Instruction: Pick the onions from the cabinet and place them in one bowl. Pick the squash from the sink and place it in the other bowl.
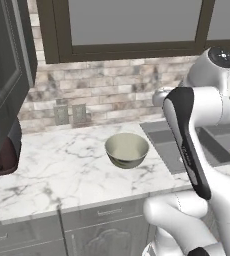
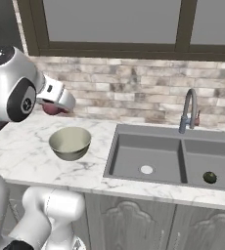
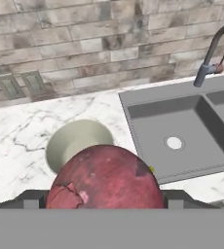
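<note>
**Carrying the red onion toward the bowl**

My hand (image 3: 104,206) grips the round, reddish-purple onion (image 3: 105,177), which sits between my fingers and covers the near edge of the round, pale grey-green bowl (image 3: 77,141) below it. In the right base view the onion (image 2: 53,108) hangs behind and above the bowl (image 2: 70,142), not yet over its centre. The bowl stands upright on the white marbled countertop (image 1: 62,165), just left of the dark grey double-basin sink (image 2: 170,158). The small dark green squash (image 2: 210,177) lies in the right basin, near its drain.

To do this step well, I judge that I should bring the onion over the bowl's middle, lower until it is within the rim, and only then release; a round onion dropped from height may bounce or roll out.
</note>
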Available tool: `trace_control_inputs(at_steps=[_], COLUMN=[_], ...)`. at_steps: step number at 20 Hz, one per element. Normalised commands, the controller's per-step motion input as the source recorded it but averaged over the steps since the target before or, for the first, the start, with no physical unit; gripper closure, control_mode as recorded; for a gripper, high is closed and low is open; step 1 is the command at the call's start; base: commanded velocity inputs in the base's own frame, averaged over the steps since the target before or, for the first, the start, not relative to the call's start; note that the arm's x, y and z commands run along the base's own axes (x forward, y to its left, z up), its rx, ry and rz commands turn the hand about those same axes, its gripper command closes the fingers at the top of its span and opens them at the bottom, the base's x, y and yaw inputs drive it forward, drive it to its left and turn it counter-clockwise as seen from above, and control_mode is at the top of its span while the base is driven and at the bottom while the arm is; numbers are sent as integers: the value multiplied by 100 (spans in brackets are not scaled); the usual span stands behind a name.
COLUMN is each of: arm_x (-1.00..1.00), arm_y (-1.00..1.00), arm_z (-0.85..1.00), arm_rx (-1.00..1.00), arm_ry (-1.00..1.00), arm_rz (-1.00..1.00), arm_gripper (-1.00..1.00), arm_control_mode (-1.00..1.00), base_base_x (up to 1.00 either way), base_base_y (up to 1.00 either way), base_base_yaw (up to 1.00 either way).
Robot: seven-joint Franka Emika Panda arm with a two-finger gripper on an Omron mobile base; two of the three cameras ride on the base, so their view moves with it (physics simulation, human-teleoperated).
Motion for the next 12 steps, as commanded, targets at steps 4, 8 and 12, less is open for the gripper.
trace_control_inputs(at_steps=[4,8,12], arm_x=[86,68,42], arm_y=[0,20,39], arm_z=[-20,-30,-68], arm_rx=[7,2,-8], arm_ry=[29,16,8], arm_rz=[5,5,7], arm_gripper=[100,100,100], arm_control_mode=[-100,-100,-100], base_base_x=[0,0,0], base_base_y=[0,0,0], base_base_yaw=[0,0,0])
